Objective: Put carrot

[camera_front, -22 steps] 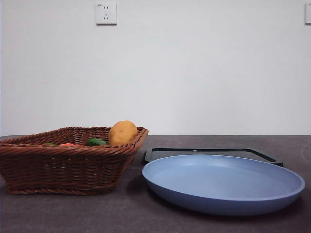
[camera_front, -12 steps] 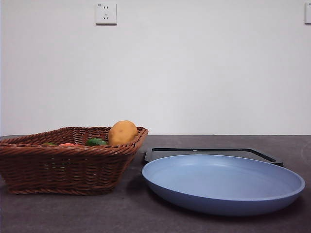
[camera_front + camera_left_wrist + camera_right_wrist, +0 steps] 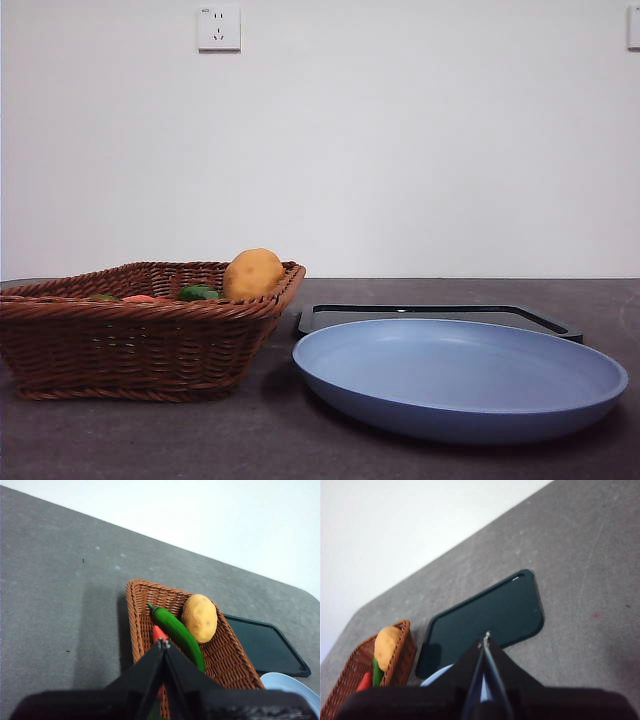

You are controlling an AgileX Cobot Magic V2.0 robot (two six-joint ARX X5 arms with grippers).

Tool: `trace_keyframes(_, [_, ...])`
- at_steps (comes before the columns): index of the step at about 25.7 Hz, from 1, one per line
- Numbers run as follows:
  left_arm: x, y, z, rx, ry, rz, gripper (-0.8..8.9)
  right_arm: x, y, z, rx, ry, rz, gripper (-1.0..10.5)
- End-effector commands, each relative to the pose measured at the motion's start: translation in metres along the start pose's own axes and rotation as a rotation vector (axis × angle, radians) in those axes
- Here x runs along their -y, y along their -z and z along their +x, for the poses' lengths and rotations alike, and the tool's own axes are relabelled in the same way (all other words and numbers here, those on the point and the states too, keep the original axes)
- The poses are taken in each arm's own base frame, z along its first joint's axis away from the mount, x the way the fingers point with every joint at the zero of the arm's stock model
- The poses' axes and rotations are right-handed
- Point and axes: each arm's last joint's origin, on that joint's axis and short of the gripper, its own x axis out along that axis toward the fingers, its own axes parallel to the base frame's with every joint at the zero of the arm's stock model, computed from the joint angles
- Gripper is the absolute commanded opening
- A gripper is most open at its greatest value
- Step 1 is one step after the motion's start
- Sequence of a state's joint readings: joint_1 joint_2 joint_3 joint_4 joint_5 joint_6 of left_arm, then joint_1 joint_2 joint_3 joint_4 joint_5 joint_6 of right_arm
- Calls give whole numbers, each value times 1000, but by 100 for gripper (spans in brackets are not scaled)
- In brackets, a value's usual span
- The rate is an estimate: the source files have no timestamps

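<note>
The carrot (image 3: 159,632) lies in a brown wicker basket (image 3: 137,625), mostly hidden behind my left gripper's jaws; only an orange-red tip shows. It shows as a thin orange sliver in the front view (image 3: 140,298) and as a red tip in the right wrist view (image 3: 365,681). My left gripper (image 3: 164,642) is shut and empty, raised short of the basket. My right gripper (image 3: 486,636) is shut and empty, raised well short of the dark tray (image 3: 490,615). Neither arm shows in the front view.
The basket (image 3: 130,345) also holds a yellow-brown potato (image 3: 252,273) (image 3: 199,617) and a long green pepper (image 3: 177,632) (image 3: 197,293). A large blue plate (image 3: 460,375) sits front right of the basket, with a dark flat tray (image 3: 435,314) behind it.
</note>
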State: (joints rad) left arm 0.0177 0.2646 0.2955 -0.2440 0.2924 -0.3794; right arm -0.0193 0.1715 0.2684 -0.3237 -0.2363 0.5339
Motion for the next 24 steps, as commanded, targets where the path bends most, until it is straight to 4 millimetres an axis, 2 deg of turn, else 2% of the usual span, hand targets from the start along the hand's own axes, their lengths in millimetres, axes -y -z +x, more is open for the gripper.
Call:
trace_keyframes(1, [5,-16,4,-30,8,20,6,-10,-15,-3,-35,15,-43,5])
trace_keyframes(8, [16,-50,26,-192,92,87,6,-29,-46,5,-221,7,-108,5])
trace_keyframes(13, [23,-61,45,-323,163,81,6,-30,-53,24,-393,-5,-126,5])
trace_keyframes(16, [29,-64,56,-429,180,106,6,-23,-47,41,-526,2,-105,6])
trace_keyframes(20, [45,-64,75,-591,235,142,8,-8,-27,74,-775,-32,-31,19])
trace_keyframes(21, [50,-64,79,-606,255,150,21,-5,-21,83,-830,-22,-14,58])
trace_keyframes(24, [60,-61,85,-604,303,177,199,1,-4,105,-944,-3,7,212])
